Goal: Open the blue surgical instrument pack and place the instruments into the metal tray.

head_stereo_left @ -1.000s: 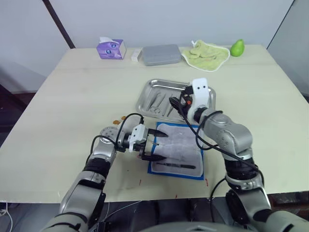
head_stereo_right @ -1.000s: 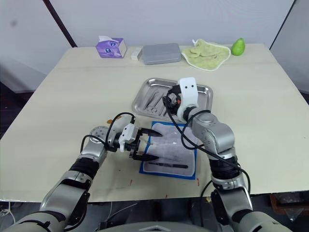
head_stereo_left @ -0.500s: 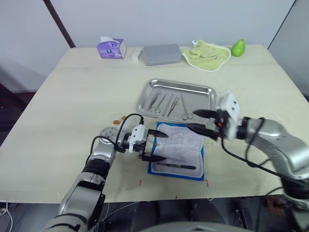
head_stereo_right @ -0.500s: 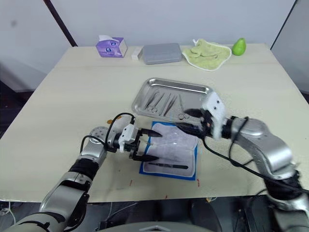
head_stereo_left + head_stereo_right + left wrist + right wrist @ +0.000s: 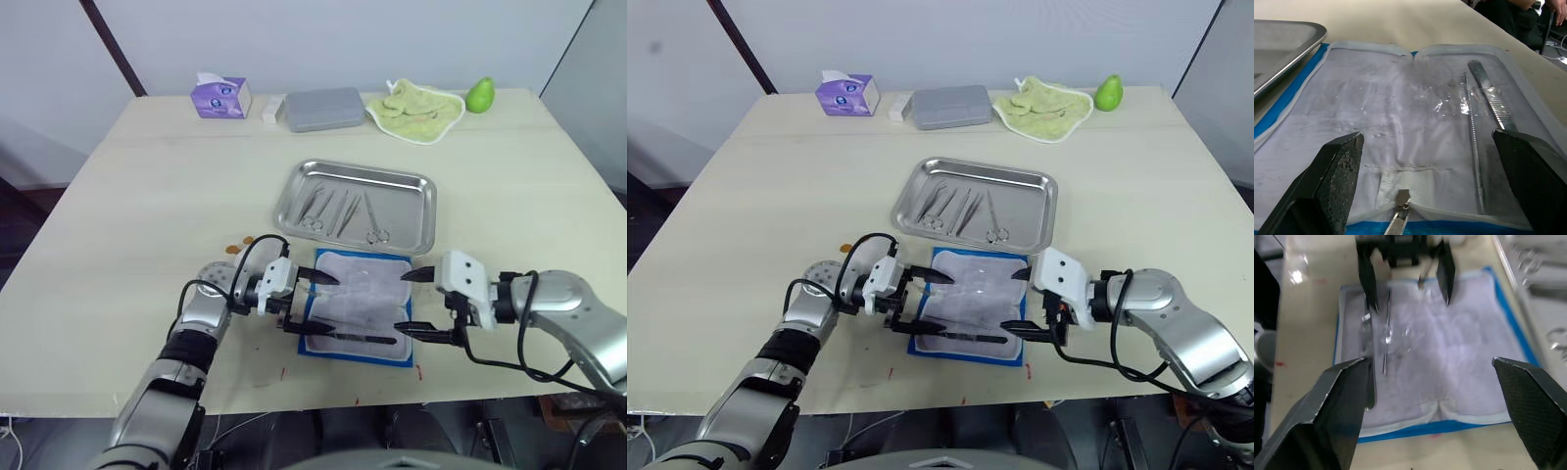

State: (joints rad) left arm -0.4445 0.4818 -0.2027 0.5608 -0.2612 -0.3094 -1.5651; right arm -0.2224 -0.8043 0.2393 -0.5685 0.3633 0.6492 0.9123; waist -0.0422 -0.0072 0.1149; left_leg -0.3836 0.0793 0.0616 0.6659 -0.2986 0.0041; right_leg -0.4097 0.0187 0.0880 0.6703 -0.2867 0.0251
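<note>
1. The blue surgical instrument pack [image 5: 358, 304] lay open, pale lining up, near the table's [image 5: 147, 196] front edge, just in front of the metal tray [image 5: 358, 208].
2. Left gripper [image 5: 312, 305] and right gripper [image 5: 416, 305] flanked it, both spread wide and empty.
3. Two slim instruments [image 5: 1484, 112] remained in the pack, long axes running left-right; others [image 5: 338, 211] lay in the tray.
4. A grey box [image 5: 324, 109], tissue packet [image 5: 220, 98], green cloth [image 5: 416, 108] and pear [image 5: 480, 95] lined the far edge.
</note>
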